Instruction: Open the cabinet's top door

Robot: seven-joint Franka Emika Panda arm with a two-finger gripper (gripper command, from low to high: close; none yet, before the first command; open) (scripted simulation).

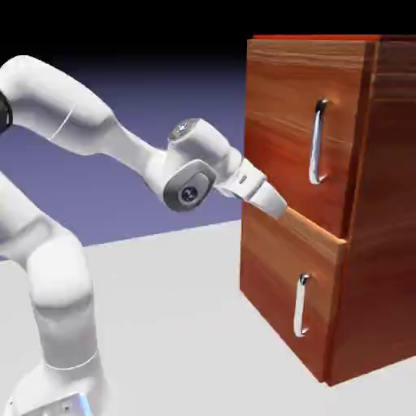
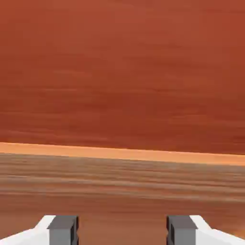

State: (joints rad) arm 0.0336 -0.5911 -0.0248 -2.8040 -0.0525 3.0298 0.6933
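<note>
Handle (image 1: 316, 146) of the top door (image 1: 280, 114) stands upright, higher than the pincer (image 2: 122, 230) and toward the exterior view's right, near side, the fingers spread around nothing.

The exterior view's right edge cuts off the wooden cabinet (image 1: 390, 203); its lower left crops the robot's base (image 1: 61, 394).

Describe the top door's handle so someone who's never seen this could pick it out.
Find the tall reddish-brown cabinet on the exterior view's right. Its front has two doors, one above the other; on the upper door, toward the edge away from the arm, is an upright silver bar handle. The lower door's handle looks similar but shorter.
</note>
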